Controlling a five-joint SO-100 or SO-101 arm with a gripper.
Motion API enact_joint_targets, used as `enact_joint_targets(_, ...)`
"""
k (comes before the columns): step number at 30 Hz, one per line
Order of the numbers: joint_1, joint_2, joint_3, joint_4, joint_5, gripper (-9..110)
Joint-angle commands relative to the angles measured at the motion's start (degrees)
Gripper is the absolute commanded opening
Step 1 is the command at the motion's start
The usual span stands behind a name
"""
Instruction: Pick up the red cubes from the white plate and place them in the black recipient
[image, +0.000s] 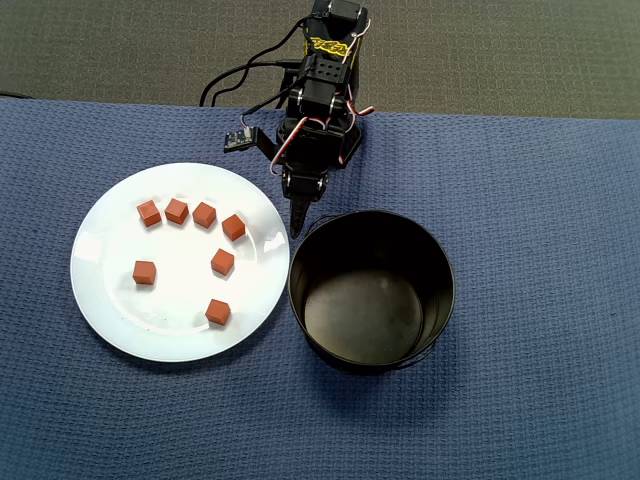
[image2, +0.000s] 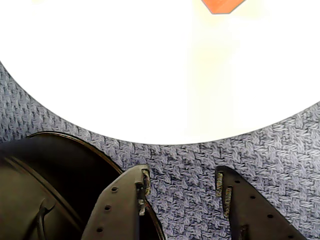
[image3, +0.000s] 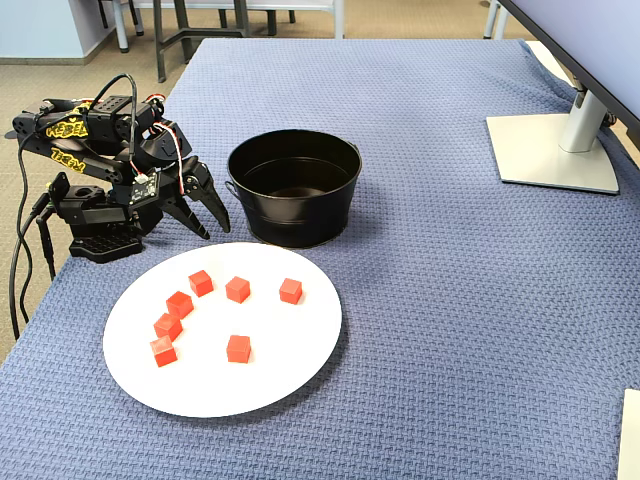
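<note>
Seven red cubes (image: 205, 214) sitting on the white plate (image: 110, 300); claw spread open and holding nothing.

In the overhead view, four cubes are lining up across the plate's upper part and three are lying loose below, all left of centre frame. The black recipient (image: 372, 290) is standing just right of the plate, nothing showing inside. The gripper (image: 297, 225) is pointing down over the blue cloth (image: 540, 300) between plate rim and pot rim. In the wrist view, both fingers (image2: 125, 200) are standing apart at bottom frame. A monitor stand (image3: 552, 150) is sitting upper right in the fixed view.
</note>
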Motion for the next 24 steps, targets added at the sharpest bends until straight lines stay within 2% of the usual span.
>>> enact_joint_targets(1,1.41,-0.79,-2.81,0.53,-3.08,9)
enact_joint_targets(3,1.58,-0.97,-6.06,5.27,-8.26,15)
enact_joint_targets(7,4.92,-1.93,-14.24,16.26,-23.03,15)
enact_joint_targets(13,14.06,-6.33,-18.37,16.26,-47.64,17)
enact_joint_targets(17,22.06,-10.55,-17.4,8.26,-65.65,18)
enact_joint_targets(19,24.61,-13.18,-14.94,0.35,-70.31,19)
enact_joint_targets(22,26.63,-19.69,-11.6,-13.89,-69.96,19)
enact_joint_targets(24,27.07,-23.82,-11.87,-16.17,-68.99,20)
